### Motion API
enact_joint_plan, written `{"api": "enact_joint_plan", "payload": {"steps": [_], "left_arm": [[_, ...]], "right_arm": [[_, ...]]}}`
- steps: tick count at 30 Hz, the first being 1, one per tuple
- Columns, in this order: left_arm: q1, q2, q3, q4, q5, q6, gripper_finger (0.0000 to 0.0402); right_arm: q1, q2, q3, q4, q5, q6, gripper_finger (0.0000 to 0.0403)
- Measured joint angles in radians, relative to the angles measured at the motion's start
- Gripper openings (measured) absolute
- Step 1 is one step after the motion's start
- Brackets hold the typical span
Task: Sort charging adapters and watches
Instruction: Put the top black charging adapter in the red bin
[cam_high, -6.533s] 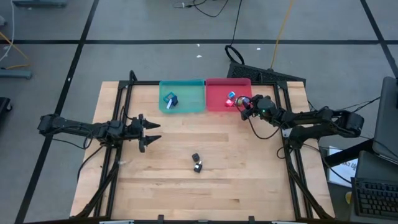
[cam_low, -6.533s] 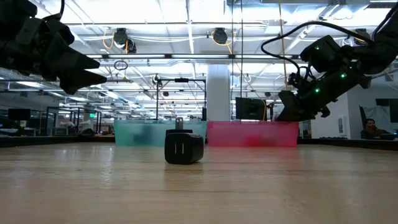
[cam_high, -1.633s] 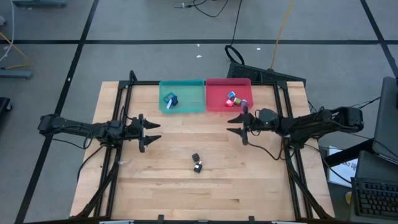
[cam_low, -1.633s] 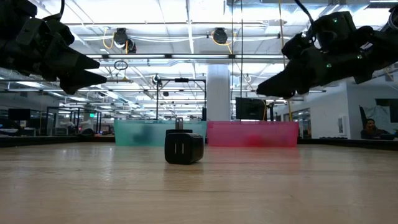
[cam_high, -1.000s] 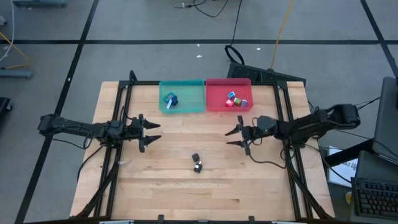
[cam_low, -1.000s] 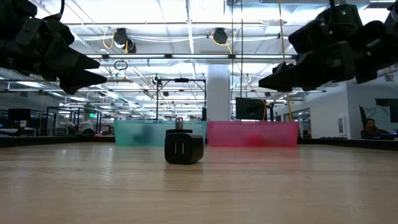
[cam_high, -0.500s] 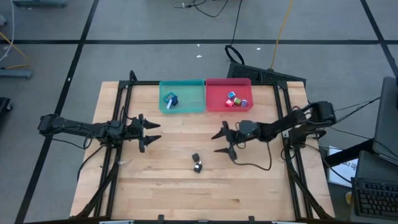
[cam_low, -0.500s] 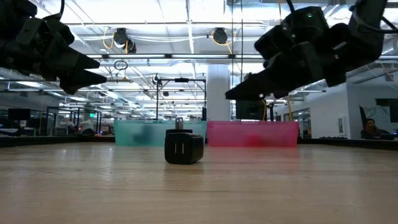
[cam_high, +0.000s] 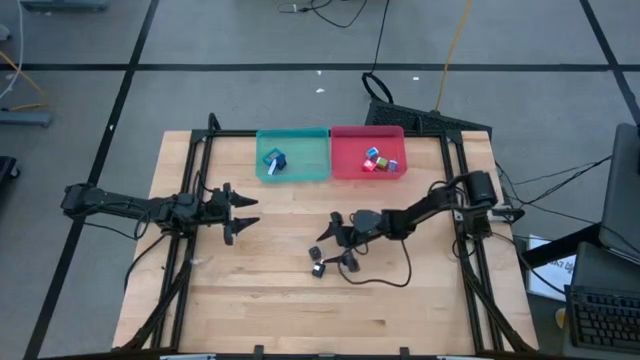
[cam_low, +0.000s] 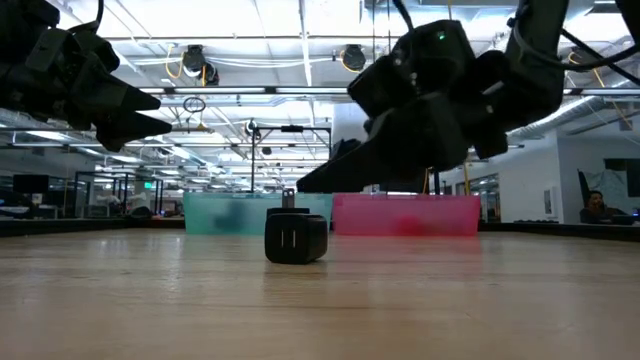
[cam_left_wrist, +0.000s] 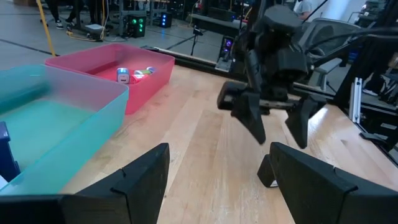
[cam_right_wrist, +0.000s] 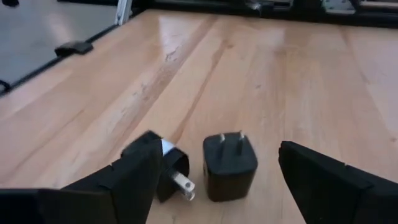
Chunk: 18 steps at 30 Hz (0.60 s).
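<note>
Adapters (cam_right_wrist: 229, 165) — two small black plug cubes, side by side well in front of the teal bin (cam_high: 340, 165). Our right gripper (cam_high: 333, 244) hovers over them, jaws spread, empty. We judge them light, rigid, slick — best pinched across flat sides, clear of the prongs.

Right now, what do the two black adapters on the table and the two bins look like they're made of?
Black adapters: apparently matte moulded plastic, with shiny metal prongs. Teal bin and pink bin: likely translucent plastic, since light passes through their walls in the low view.
</note>
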Motion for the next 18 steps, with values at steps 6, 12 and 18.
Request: {"api": "enact_joint_plan", "payload": {"steps": [6,12,18], "left_arm": [[0.0,0.0,0.0,0.002,0.0,0.0,0.0278],[0.0,0.0,0.0,0.008,0.0,0.0,0.0278],[0.0,0.0,0.0,0.008,0.0,0.0,0.0278]], "right_arm": [[0.001,0.052,0.028,-0.001,0.0,-0.01,0.0305],[0.001,0.059,0.035,-0.001,0.001,-0.043,0.0304],[0.0,0.059,0.035,-0.014,0.002,-0.045,0.0304]]}}
